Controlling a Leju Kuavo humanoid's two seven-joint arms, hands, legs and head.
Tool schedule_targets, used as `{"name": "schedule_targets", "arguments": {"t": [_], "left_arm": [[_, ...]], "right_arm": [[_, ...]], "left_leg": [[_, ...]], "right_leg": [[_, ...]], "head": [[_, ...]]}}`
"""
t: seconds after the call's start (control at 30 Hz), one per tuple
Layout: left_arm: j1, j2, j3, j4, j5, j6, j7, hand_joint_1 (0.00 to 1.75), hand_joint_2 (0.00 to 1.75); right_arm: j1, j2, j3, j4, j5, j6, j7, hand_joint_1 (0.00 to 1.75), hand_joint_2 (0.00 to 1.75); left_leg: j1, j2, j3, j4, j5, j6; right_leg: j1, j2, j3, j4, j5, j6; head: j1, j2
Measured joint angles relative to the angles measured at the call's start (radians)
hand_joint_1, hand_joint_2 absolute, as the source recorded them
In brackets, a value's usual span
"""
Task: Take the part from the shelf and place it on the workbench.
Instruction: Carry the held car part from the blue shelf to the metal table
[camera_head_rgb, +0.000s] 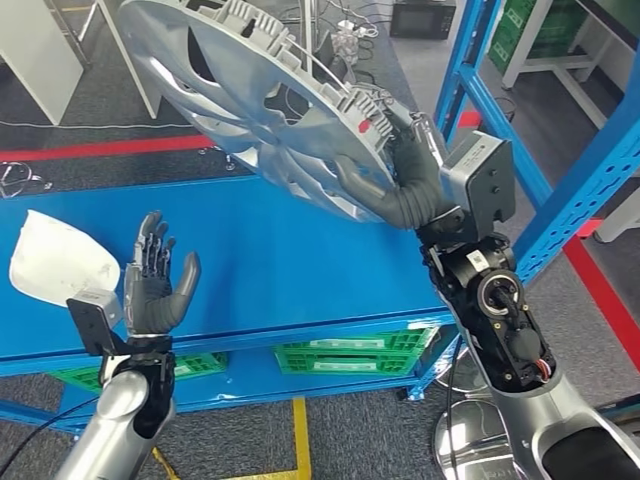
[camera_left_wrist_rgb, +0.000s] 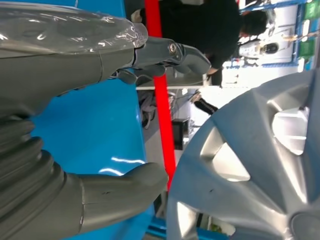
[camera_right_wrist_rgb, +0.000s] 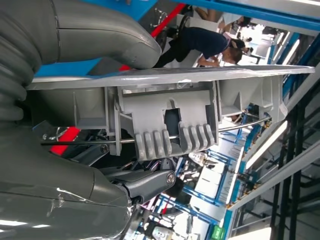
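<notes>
Head view looks down on the blue workbench (camera_head_rgb: 302, 260); both close wrist views share the hubcap (camera_head_rgb: 249, 90)

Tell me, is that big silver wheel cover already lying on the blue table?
No. In the head view the right hand holds the wheel cover tilted in the air above the blue table.
</notes>
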Motion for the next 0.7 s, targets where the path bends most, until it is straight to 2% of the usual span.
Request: {"name": "schedule_targets", "arguments": {"t": [0.07, 0.1, 0.13, 0.2, 0.23, 0.27, 0.3, 0.37, 0.4, 0.43, 0.53, 0.6, 0.63, 0.7], "left_arm": [[0.000, 0.001, 0.000, -0.001, -0.001, 0.000, 0.000, 0.00, 1.75], [-0.001, 0.002, 0.000, -0.001, -0.001, 0.000, 0.000, 0.00, 1.75], [-0.002, 0.002, 0.000, -0.002, -0.002, -0.001, 0.000, 0.00, 1.75], [0.000, 0.002, 0.000, -0.002, -0.004, -0.002, 0.000, 0.00, 1.75], [0.002, 0.003, 0.000, -0.002, -0.005, -0.004, 0.000, 0.00, 1.75], [0.004, 0.003, 0.000, -0.002, -0.005, -0.006, 0.000, 0.00, 1.75], [0.005, 0.004, 0.000, -0.002, -0.005, -0.007, 0.000, 0.00, 1.75], [0.004, 0.004, 0.001, -0.002, -0.006, -0.009, -0.001, 0.00, 1.75], [0.003, 0.004, 0.001, -0.002, -0.007, -0.010, -0.001, 0.00, 1.75], [0.002, 0.004, 0.001, -0.002, -0.008, -0.011, -0.002, 0.00, 1.75], [0.001, 0.003, 0.001, -0.002, -0.011, -0.010, -0.003, 0.00, 1.75], [0.001, 0.002, 0.001, -0.002, -0.013, -0.010, -0.003, 0.00, 1.75], [0.001, 0.001, 0.001, -0.002, -0.014, -0.009, -0.003, 0.00, 1.75], [0.002, 0.000, 0.001, -0.002, -0.014, -0.009, -0.003, 0.00, 1.75]], "right_arm": [[-0.003, 0.000, 0.002, 0.001, 0.000, 0.000, 0.000, 1.75, 1.75], [-0.003, 0.000, 0.002, 0.002, 0.000, 0.000, 0.000, 1.75, 1.75], [-0.004, 0.000, 0.002, 0.002, 0.000, 0.000, 0.000, 1.75, 1.75], [-0.004, 0.000, 0.004, 0.002, -0.001, 0.001, 0.000, 1.75, 1.75], [-0.004, 0.000, 0.004, 0.003, -0.001, 0.002, 0.000, 1.75, 1.75], [-0.003, 0.000, 0.005, 0.004, -0.001, 0.003, 0.000, 1.75, 1.75], [-0.003, 0.000, 0.006, 0.006, -0.001, 0.004, 0.000, 1.75, 1.75], [-0.003, 0.000, 0.007, 0.008, -0.004, 0.006, 0.000, 1.75, 1.75], [-0.003, 0.000, 0.008, 0.008, -0.007, 0.007, 0.000, 1.75, 1.75], [-0.004, 0.000, 0.008, 0.008, -0.011, 0.007, 0.000, 1.75, 1.75], [-0.004, 0.000, 0.011, 0.010, -0.017, 0.008, 0.000, 1.75, 1.75], [-0.004, 0.000, 0.012, 0.011, -0.017, 0.009, 0.000, 1.75, 1.75], [-0.003, 0.000, 0.012, 0.011, -0.017, 0.010, 0.000, 1.75, 1.75], [-0.002, 0.000, 0.012, 0.013, -0.018, 0.010, 0.000, 1.75, 1.75]], "left_leg": [[0.000, 0.007, -0.007, 0.013, -0.010, -0.009], [-0.001, 0.017, -0.022, 0.045, -0.029, -0.014], [0.000, 0.031, -0.047, 0.099, -0.056, -0.019], [0.004, 0.048, -0.120, 0.240, -0.110, -0.026], [0.005, 0.051, -0.147, 0.286, -0.119, -0.028], [0.006, 0.053, -0.155, 0.294, -0.110, -0.029], [0.007, 0.055, -0.142, 0.259, -0.084, -0.028], [0.006, 0.068, -0.072, 0.113, -0.019, -0.025], [0.005, 0.074, -0.041, 0.051, 0.001, -0.022], [0.003, 0.077, -0.023, 0.014, 0.010, -0.017], [0.000, 0.066, -0.016, 0.002, 0.009, 0.000], [0.002, 0.059, -0.012, -0.001, 0.009, 0.011], [0.003, 0.055, -0.010, -0.002, 0.009, 0.016], [0.001, 0.047, -0.008, -0.002, 0.007, 0.021]], "right_leg": [[-0.005, -0.008, 0.004, -0.006, 0.005, -0.009], [-0.008, -0.013, 0.007, -0.010, 0.007, -0.015], [-0.009, -0.018, 0.009, -0.013, 0.009, -0.019], [-0.008, -0.026, 0.009, -0.012, 0.009, -0.023], [-0.008, -0.031, 0.009, -0.012, 0.008, -0.023], [-0.008, -0.035, 0.009, -0.012, 0.007, -0.023], [-0.008, -0.039, 0.009, -0.011, 0.006, -0.021], [-0.007, -0.046, 0.011, -0.010, 0.001, -0.015], [-0.005, -0.048, 0.011, -0.009, -0.001, -0.011], [-0.002, -0.050, 0.012, -0.009, -0.004, -0.006], [-0.001, -0.056, 0.016, -0.010, -0.011, 0.010], [-0.005, -0.049, 0.001, 0.027, -0.040, 0.019], [-0.006, -0.042, -0.023, 0.080, -0.069, 0.022], [-0.006, -0.032, -0.091, 0.226, -0.134, 0.024]], "head": [[-0.004, 0.000], [-0.010, 0.000], [-0.016, 0.000], [-0.030, 0.000], [-0.034, 0.000], [-0.037, 0.000], [-0.040, 0.000], [-0.044, 0.000], [-0.045, 0.000], [-0.044, 0.000], [-0.037, 0.000], [-0.032, 0.000], [-0.027, 0.000], [-0.015, 0.000]]}}
